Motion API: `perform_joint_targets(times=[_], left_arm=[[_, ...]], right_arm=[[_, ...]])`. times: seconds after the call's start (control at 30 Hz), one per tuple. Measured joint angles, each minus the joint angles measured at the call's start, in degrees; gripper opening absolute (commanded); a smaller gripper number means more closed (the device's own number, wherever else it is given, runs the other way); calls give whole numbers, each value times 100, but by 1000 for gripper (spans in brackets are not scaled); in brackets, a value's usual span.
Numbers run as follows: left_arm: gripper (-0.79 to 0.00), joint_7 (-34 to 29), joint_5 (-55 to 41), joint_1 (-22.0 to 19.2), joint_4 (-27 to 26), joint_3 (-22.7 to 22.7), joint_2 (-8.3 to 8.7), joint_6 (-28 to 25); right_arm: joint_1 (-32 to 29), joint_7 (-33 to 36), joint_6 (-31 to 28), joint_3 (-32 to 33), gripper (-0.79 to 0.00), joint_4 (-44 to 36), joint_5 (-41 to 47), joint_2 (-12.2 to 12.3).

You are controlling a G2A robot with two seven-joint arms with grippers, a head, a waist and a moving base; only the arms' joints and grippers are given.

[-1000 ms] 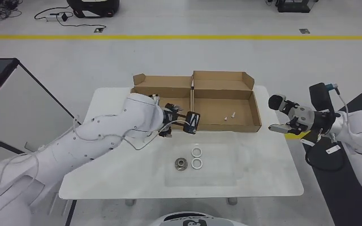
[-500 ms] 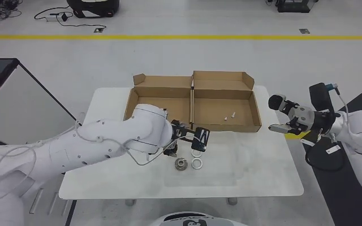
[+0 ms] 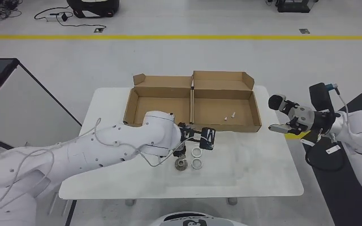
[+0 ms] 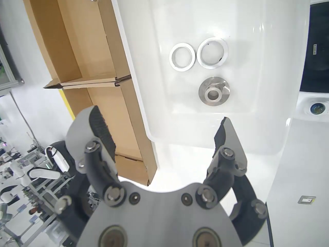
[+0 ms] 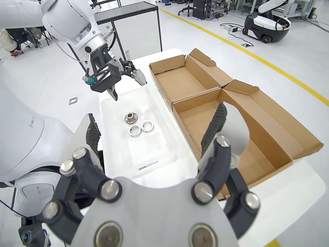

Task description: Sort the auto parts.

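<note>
A pick is judged to be in hand. The left pincer [image 4: 159,119] is held wide apart and empty above the shallow white plastic tray [image 5: 113,104] on the white worktop [image 3: 271,164]. The flanged silver metal hub [image 4: 213,94] lies flat in the tray just ahead of the pincer. The two silver metal rings [image 4: 182,56] [image 4: 212,52] lie side by side just beyond it, apart from the hub.

The two-compartment brown cardboard box [image 3: 158,107] stands behind the tray. Two small white pins [image 3: 229,116] are seen in the compartment nearer the right arm. The right pincer [image 5: 156,119] is held open and empty off the worktop's edge.

A descent over the hub is judged to be called for next, with the jaws set astride its flange before closing, and the neighbouring rings left undisturbed.
</note>
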Motion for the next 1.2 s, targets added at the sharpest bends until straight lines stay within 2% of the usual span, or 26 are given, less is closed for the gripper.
perform_joint_targets(times=[0.27, 0.73, 1.2], left_arm=[[0, -88, 2, 103, 167, 36, -304, 174], [0, -231, 257, 448, 850, 109, -811, 624], [0, -378, 338, 810, 940, 89, -1098, 793]], right_arm=[[0, 0, 0, 0, 0, 0, 0, 0], [0, 0, 0, 0, 0, 0, 0, 0], [0, 0, 0, 0, 0, 0, 0, 0]])
